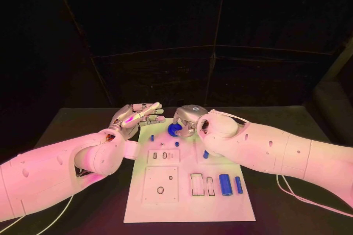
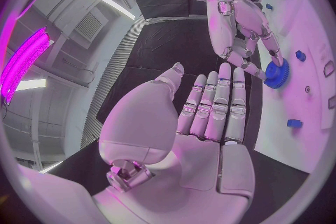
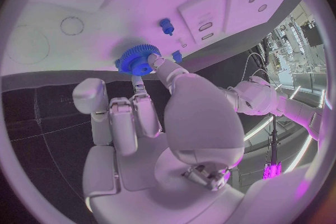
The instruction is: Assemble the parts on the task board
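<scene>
The right robot hand is down at the far end of the task board, its fingers closed around a blue toothed gear (the thumb sits against the gear's rim in the right wrist view, with the other fingers curled behind it). The gear is held up off the white board, gripped in the fingers. Just beyond the gear from that robot hand stands a small blue peg, and a second small blue piece sits close beside the thumb.

The left robot hand hangs just beside the right one, near the board's far left corner, turned on its side and holding nothing; its fingers are stretched out straight and lie side by side, with the thumb set a little apart. Seen from the left wrist, the right robot hand holds the gear just past those straight fingertips.

Nearer the robot, well back from both robot hands, two blue cylinders lie side by side on the board next to some rectangular slots. The board itself rests on the black tabletop.
</scene>
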You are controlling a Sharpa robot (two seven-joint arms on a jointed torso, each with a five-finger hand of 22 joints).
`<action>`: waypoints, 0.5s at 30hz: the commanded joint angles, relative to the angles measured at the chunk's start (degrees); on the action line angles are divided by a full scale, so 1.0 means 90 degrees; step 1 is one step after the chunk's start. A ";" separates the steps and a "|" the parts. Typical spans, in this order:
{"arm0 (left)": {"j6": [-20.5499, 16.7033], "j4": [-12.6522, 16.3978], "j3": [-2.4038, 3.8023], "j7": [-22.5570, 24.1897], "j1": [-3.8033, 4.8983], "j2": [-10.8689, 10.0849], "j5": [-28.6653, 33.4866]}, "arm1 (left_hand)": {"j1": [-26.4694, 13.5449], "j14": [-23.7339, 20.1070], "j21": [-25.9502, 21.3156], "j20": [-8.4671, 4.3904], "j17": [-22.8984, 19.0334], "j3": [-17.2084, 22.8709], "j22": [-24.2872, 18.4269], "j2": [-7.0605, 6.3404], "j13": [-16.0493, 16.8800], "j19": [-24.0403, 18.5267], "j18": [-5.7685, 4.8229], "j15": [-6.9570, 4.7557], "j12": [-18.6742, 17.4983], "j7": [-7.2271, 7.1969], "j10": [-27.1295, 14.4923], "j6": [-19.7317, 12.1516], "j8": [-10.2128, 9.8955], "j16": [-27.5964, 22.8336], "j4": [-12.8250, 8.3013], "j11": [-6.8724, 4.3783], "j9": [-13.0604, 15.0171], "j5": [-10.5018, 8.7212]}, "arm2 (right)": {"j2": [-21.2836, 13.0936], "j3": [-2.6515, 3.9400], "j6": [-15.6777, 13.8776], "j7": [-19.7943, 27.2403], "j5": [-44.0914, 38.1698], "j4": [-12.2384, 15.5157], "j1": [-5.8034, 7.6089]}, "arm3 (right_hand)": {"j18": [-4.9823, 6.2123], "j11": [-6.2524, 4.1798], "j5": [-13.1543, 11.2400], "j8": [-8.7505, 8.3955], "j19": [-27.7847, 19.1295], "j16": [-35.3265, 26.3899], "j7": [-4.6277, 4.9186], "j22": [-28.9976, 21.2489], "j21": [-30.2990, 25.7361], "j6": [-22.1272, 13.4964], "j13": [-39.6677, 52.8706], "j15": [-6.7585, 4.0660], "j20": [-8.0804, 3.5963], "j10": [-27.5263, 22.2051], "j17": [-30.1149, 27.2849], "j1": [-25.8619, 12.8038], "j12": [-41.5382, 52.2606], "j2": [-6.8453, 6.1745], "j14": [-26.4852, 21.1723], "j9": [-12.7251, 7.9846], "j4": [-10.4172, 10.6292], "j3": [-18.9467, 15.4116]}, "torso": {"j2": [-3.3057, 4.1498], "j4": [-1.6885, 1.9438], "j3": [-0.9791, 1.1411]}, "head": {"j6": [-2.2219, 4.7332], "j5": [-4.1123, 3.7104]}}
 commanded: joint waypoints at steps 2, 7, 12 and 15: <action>0.0083 0.0002 0.0005 0.0035 0.0010 0.0009 -0.0003 | 0.0015 0.0032 -0.0035 -0.0001 0.0010 -0.0009 -0.0009 0.0068 0.0001 0.0055 0.0094 0.0031 -0.0031 0.0004 0.0023 0.0035 -0.0031 -0.0007 -0.0037 0.0000 0.0001 -0.0036 | 0.0072 -0.0001 0.0187 0.0012 -0.0071 -0.0092 0.0006 | -0.0061 0.0068 -0.0126 -0.0107 -0.0028 0.0039 -0.0022 -0.0038 -0.0002 -0.0040 0.0294 0.0073 0.0072 -0.0062 0.1677 -0.0097 -0.0090 -0.0011 0.0662 0.0018 0.0048 -0.0053 | -0.0004 0.0000 -0.0002 | -0.0002 -0.0002; 0.0082 0.0002 0.0005 0.0033 0.0010 0.0012 -0.0003 | 0.0015 0.0032 -0.0035 -0.0001 0.0010 -0.0009 -0.0009 0.0068 0.0001 0.0055 0.0094 0.0031 -0.0031 0.0004 0.0023 0.0035 -0.0031 -0.0007 -0.0037 0.0000 0.0001 -0.0036 | 0.0163 -0.0007 0.0098 -0.0030 -0.0007 -0.0262 0.0002 | -0.0053 0.0149 -0.0403 -0.0270 -0.0055 0.0039 0.0063 -0.0077 -0.0015 -0.0339 0.0195 0.0139 0.0134 -0.0138 0.1677 -0.0210 -0.0166 -0.0076 0.0662 0.0011 0.0155 -0.0210 | -0.0002 0.0001 0.0000 | -0.0002 0.0002; 0.0082 -0.0003 0.0005 0.0031 0.0010 0.0015 -0.0003 | 0.0015 0.0032 -0.0035 -0.0001 0.0010 -0.0009 -0.0009 0.0068 0.0001 0.0055 0.0094 0.0031 -0.0031 0.0004 0.0023 0.0035 -0.0031 -0.0007 -0.0037 0.0000 0.0001 -0.0036 | 0.0237 -0.0009 0.0043 -0.0053 0.0038 -0.0383 0.0001 | -0.0047 0.0206 -0.0433 -0.0359 -0.0078 0.0039 0.0118 -0.0109 -0.0024 -0.0557 0.0096 0.0196 0.0191 -0.0221 0.1677 -0.0244 -0.0241 -0.0117 0.0662 0.0016 0.0252 -0.0384 | 0.0000 0.0000 -0.0001 | 0.0001 0.0008; 0.0083 -0.0005 0.0005 0.0030 0.0010 0.0017 -0.0003 | 0.0015 0.0032 -0.0035 -0.0001 0.0010 -0.0009 -0.0009 0.0068 0.0001 0.0055 0.0094 0.0031 -0.0031 0.0004 0.0023 0.0035 -0.0031 -0.0007 -0.0037 0.0000 0.0001 -0.0036 | 0.0266 -0.0010 0.0046 -0.0047 0.0065 -0.0414 0.0001 | -0.0045 0.0236 -0.0465 -0.0370 -0.0090 0.0039 0.0148 -0.0125 -0.0028 -0.0681 0.0044 0.0227 0.0217 -0.0266 0.1677 -0.0281 -0.0279 -0.0150 0.0662 0.0015 0.0329 -0.0522 | 0.0001 -0.0004 0.0000 | -0.0005 0.0010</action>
